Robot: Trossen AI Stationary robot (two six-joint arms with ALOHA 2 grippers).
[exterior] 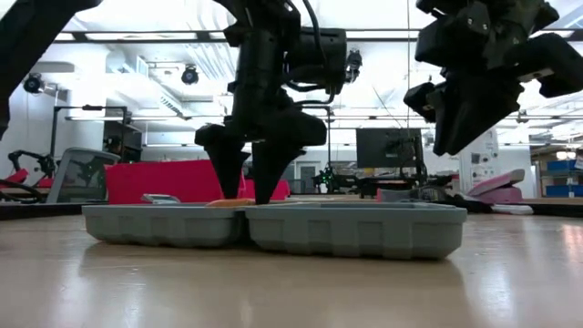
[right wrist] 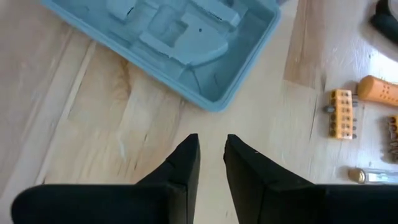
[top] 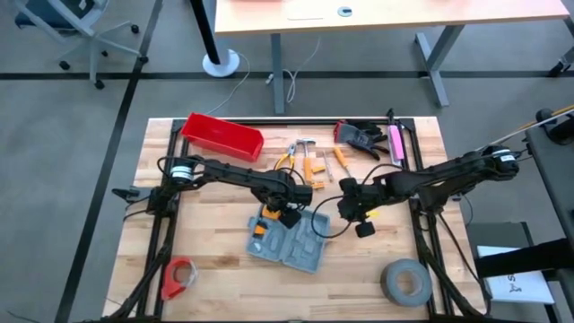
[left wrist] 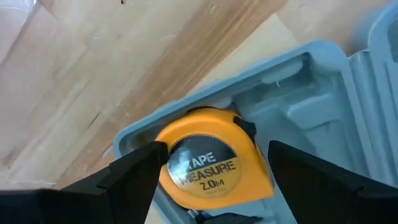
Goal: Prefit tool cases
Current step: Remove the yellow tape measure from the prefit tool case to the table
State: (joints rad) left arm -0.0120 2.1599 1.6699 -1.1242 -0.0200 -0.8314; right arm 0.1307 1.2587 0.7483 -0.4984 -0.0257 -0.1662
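Note:
The grey-blue tool case lies open and flat on the wooden table, its moulded recesses facing up. An orange tape measure sits in a corner recess of the case's left half. My left gripper points straight down over it, open wide, with one finger on each side of the measure; in the low view its tips reach down to the case's rim. My right gripper hangs above bare table just right of the case, with a narrow gap between its fingers and nothing in it. My left gripper's fingers come from above and straddle the tape measure. One fingertip overlaps the measure's edge; whether it touches, I cannot tell. The other fingertip stands apart from it. The measure rests in its recess.
A red bin stands at the far left. Loose orange-handled tools, black gloves and a pink tool lie at the far side. A grey tape roll is near right, a red roll near left.

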